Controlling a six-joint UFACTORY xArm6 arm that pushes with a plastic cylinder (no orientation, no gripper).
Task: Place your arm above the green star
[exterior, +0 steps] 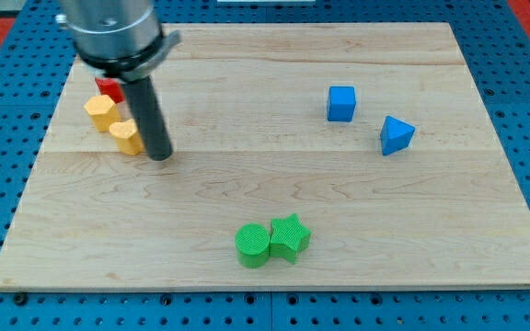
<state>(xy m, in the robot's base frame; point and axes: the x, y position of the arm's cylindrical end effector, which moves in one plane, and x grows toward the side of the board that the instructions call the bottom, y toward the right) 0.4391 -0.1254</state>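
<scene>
Wooden board (274, 184) is lying on blue pegboard. The tip (159, 154), holding nothing, is moving just beside a yellow block (127, 136), well apart from the green star (290, 236) touching a green cylinder (253, 245).

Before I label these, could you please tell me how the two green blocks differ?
The green star has pointed lobes, while the green cylinder is round with a flat top. The star sits toward the view's right, the cylinder toward the left and slightly lower. Both share one green and touch. My tip is far off, beside the yellow blocks.
</scene>
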